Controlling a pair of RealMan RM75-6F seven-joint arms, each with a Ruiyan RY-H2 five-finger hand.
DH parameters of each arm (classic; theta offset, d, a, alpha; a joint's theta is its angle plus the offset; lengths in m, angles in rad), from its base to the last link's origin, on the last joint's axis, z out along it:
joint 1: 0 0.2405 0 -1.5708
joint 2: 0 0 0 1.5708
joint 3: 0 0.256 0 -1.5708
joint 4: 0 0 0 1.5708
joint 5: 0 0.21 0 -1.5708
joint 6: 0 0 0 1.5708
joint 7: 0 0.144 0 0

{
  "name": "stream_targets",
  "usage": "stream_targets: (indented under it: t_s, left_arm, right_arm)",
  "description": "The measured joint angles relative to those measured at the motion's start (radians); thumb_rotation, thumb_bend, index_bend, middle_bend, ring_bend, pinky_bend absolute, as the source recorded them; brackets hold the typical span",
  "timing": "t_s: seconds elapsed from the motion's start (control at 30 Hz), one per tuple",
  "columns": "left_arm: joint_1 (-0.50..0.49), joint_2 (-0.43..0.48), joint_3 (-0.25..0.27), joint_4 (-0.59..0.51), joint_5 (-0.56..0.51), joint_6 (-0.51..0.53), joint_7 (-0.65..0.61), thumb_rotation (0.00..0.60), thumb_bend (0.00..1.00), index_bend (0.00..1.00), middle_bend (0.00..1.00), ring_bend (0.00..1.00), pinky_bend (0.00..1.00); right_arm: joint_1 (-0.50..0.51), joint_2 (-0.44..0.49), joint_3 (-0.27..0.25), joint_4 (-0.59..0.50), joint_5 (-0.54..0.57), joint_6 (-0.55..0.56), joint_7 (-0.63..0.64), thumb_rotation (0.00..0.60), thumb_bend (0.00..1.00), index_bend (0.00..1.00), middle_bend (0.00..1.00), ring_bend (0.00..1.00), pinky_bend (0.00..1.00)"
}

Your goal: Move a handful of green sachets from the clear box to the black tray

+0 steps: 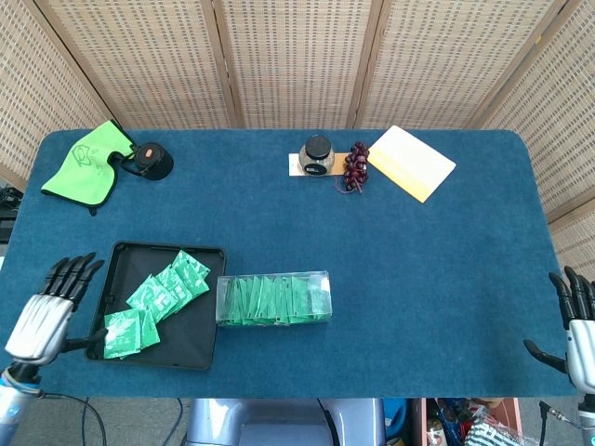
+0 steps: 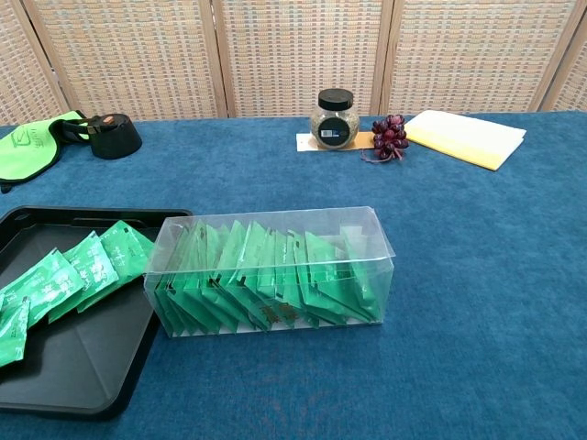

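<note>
The clear box (image 1: 273, 299) (image 2: 271, 272) stands near the table's front, packed with several upright green sachets (image 2: 266, 275). Touching its left end is the black tray (image 1: 116, 261) (image 2: 83, 353), where several green sachets (image 1: 153, 299) (image 2: 69, 270) lie flat. My left hand (image 1: 48, 311) hovers just left of the tray's front corner, fingers spread and empty, thumb near the rim. My right hand (image 1: 576, 325) is at the table's front right edge, fingers apart, holding nothing. Neither hand shows in the chest view.
At the back left lie a green cloth (image 1: 85, 163) and a black round holder (image 1: 148, 161). A jar with a black lid (image 1: 318, 156), dark grapes (image 1: 355, 167) and a yellow pad (image 1: 411, 163) sit at the back middle.
</note>
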Motion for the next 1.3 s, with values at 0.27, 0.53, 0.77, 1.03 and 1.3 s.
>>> stream_targets:
  t_s: [0.27,0.53,0.77,1.03,1.3]
  left_arm:
    - [-0.183,-0.021,-0.039,-0.010,0.063,-0.185,-0.018,0.600,0.10,0.00,0.00,0.00,0.00]
    - [-0.337,-0.087,-0.084,0.003,0.081,-0.334,-0.049,0.600,0.10,0.00,0.00,0.00,0.00]
    - [-0.460,-0.174,-0.114,0.035,0.055,-0.462,-0.084,0.600,0.10,0.00,0.00,0.00,0.00]
    - [-0.538,-0.258,-0.126,0.078,0.022,-0.528,-0.094,0.600,0.10,0.00,0.00,0.00,0.00]
    - [-0.591,-0.334,-0.134,0.129,-0.019,-0.559,-0.055,0.600,0.10,0.00,0.00,0.00,0.00]
  right_arm:
    - [0.012,0.000,0.018,0.004,0.050,-0.030,-0.007,0.600,0.00,0.00,0.00,0.00,0.00]
    - [0.025,-0.014,0.028,0.015,0.099,-0.066,-0.042,0.600,0.00,0.00,0.00,0.00,0.00]
    - [0.036,-0.025,0.044,0.025,0.150,-0.091,-0.066,0.600,0.00,0.00,0.00,0.00,0.00]
    - [0.043,-0.028,0.057,0.042,0.194,-0.115,-0.067,0.600,0.00,0.00,0.00,0.00,0.00]
    - [0.050,-0.030,0.061,0.050,0.211,-0.131,-0.068,0.600,0.00,0.00,0.00,0.00,0.00]
